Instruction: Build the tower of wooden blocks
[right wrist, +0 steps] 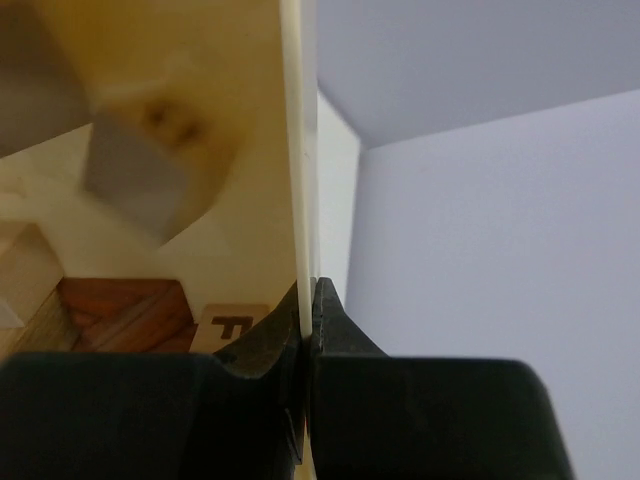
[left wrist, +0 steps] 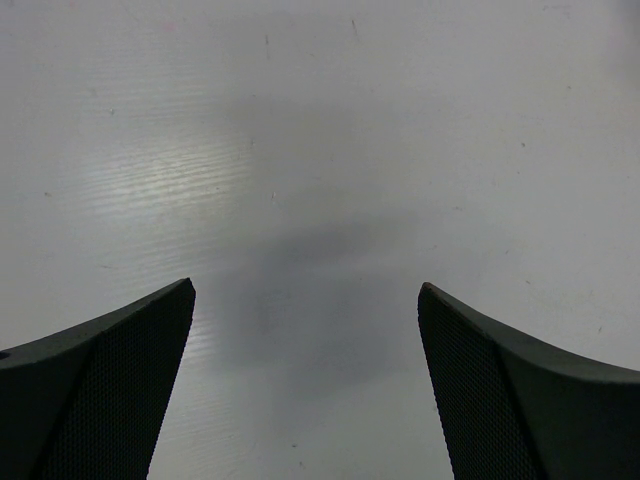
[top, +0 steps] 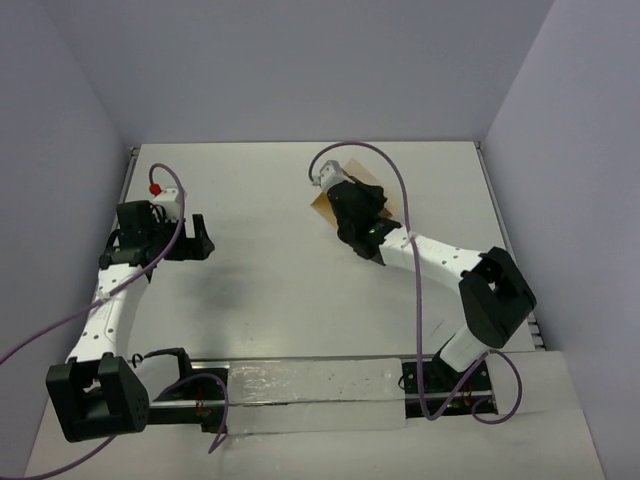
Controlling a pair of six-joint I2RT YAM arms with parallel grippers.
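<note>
White tabletop (top: 300, 300) — left end effector (left wrist: 307, 284) splayed above it; right end effector (right wrist: 310, 290) clenched on light-wood box (right wrist: 230, 60) wall.

A white table (top: 300, 290) sits between plain lavender walls: back wall (top: 320, 70) along its far edge, left wall (top: 50, 180) and right wall (top: 580, 150) at its sides. Soft, even light leaves faint glare on its top.
</note>
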